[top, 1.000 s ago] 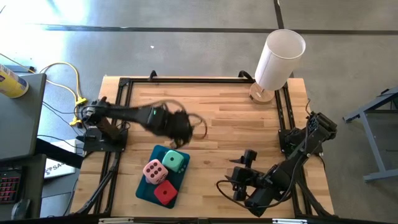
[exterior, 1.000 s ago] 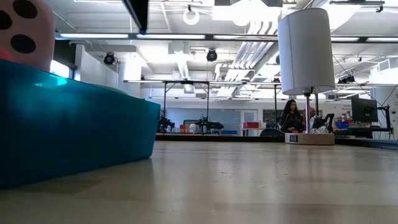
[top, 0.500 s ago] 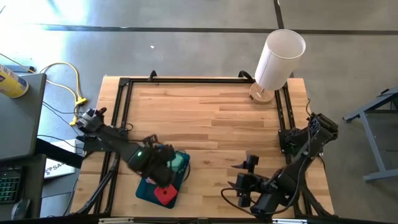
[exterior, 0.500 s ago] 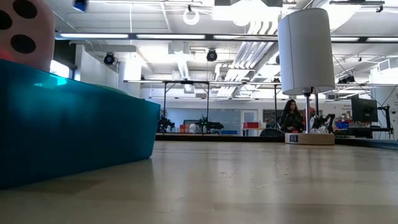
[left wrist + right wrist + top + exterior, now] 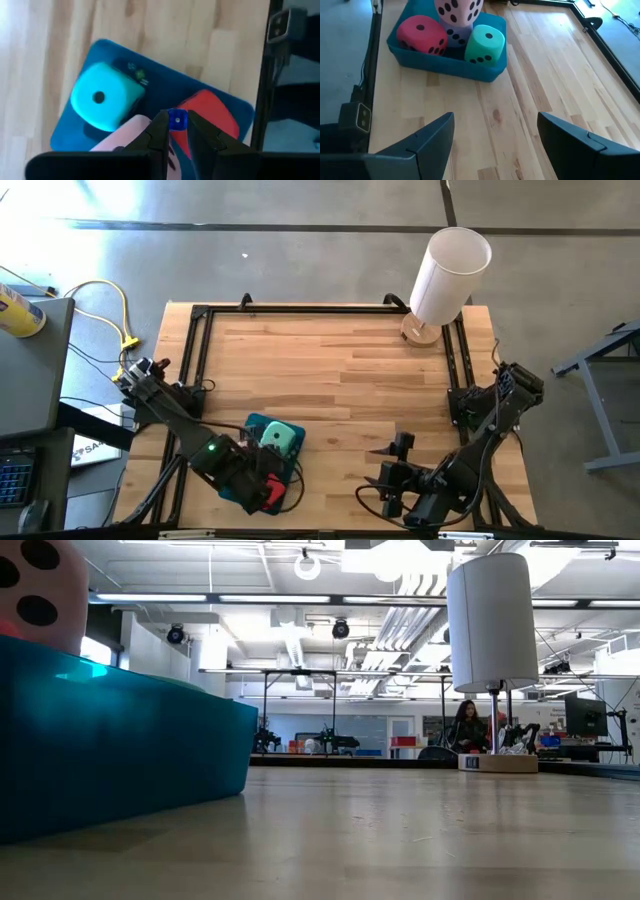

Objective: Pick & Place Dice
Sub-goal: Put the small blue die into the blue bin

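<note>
While nothing w/ readable writing shows up anywhere (only a white label by the table's left edge, too small to read), there's plenty else to go on. My left gripper (image 5: 172, 131) hangs over the near end of the flat teal rectangular tray (image 5: 255, 426), fingers pinched almost together w/ a small blue cube between them. Left arm runs from its base at the table's left edge diagonally toward the near edge, blocking most of the tray in the high view.

Dice: mint green foam cube (image 5: 486, 45), red foam cube (image 5: 421, 34), lilac purple foam cube (image 5: 455, 35) and pale pink foam cube (image 5: 457, 10) all sit in the tray; pink is stacked on top of the lilac one. Only the right wrist cam shows all four; high view gives just the green plus a sliver of red.

My right gripper (image 5: 496, 132) is partly open, empty, well above the table's near-right corner, pointing at the tray.

Low cam sees the tray wall, the pink die's pips and a white cylinder (image 5: 449, 275) at the far right corner.
</note>
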Robot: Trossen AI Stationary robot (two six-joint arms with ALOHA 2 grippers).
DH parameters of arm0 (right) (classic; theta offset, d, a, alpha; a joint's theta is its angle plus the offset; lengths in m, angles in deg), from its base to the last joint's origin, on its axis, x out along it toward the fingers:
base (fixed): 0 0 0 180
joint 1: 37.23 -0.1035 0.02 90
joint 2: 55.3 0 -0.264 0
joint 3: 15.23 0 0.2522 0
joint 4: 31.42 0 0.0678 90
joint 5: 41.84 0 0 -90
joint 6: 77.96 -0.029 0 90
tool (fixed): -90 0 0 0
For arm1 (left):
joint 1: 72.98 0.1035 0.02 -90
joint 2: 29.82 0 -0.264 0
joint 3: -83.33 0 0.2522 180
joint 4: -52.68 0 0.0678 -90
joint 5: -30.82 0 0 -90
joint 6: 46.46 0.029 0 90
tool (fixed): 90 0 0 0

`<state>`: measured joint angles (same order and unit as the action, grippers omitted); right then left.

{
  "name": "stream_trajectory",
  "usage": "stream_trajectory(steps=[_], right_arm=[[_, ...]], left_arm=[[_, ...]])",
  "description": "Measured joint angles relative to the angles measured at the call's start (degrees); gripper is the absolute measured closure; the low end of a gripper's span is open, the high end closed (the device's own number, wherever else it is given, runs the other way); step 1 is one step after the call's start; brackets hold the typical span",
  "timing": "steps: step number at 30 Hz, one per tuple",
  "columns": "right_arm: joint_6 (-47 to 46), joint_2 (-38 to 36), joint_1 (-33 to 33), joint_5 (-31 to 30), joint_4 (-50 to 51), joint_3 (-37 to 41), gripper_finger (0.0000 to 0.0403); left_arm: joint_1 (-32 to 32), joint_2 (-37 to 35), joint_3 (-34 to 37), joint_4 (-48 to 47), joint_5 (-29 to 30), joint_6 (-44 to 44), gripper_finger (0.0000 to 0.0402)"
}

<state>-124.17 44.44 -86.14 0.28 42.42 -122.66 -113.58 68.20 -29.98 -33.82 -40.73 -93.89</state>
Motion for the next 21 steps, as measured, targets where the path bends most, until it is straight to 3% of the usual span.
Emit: stream_trajectory(steps=[12, 21], right_arm=[[0.0, 0.0, -1.9, -0.1, -1.0, 0.0, 0.0126], [0.0, 0.0, -1.9, -0.1, -1.0, 0.0, 0.0126]], left_arm=[[3.1, 0.1, 12.6, 15.6, -6.8, 5.7, 0.0359], [4.1, 0.3, 15.4, 16.7, -6.0, 4.2, 0.0336]])
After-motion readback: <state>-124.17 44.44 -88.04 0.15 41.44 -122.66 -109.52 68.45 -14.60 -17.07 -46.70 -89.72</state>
